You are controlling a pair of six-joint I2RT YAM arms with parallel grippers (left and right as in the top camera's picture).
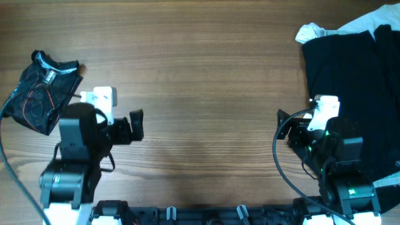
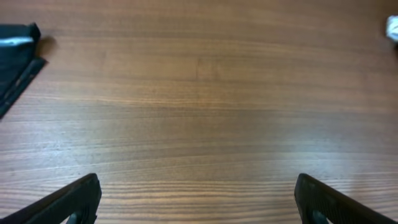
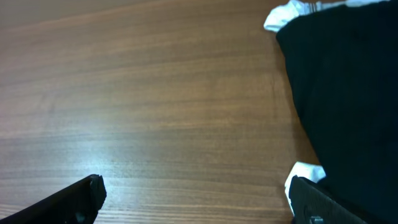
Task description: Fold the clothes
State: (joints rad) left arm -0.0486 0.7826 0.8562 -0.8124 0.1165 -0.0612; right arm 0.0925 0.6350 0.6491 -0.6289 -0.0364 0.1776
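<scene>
The black jersey point(image 1: 40, 90) with thin orange-red lines lies folded at the far left of the table; its edge also shows in the left wrist view point(image 2: 15, 56). A pile of black clothes point(image 1: 353, 75) lies at the right over a white garment point(image 1: 350, 25), and it also shows in the right wrist view point(image 3: 348, 93). My left gripper point(image 1: 134, 125) point(image 2: 198, 186) is open and empty over bare wood, to the right of the jersey. My right gripper point(image 1: 284, 122) point(image 3: 196, 186) is open and empty, with one finger beside the pile's left edge.
The wooden table point(image 1: 200, 69) spans the view. A white scrap of cloth point(image 3: 305, 171) peeks out at the pile's edge by my right finger. Black cables point(image 1: 278, 169) loop by the right arm's base along the front edge.
</scene>
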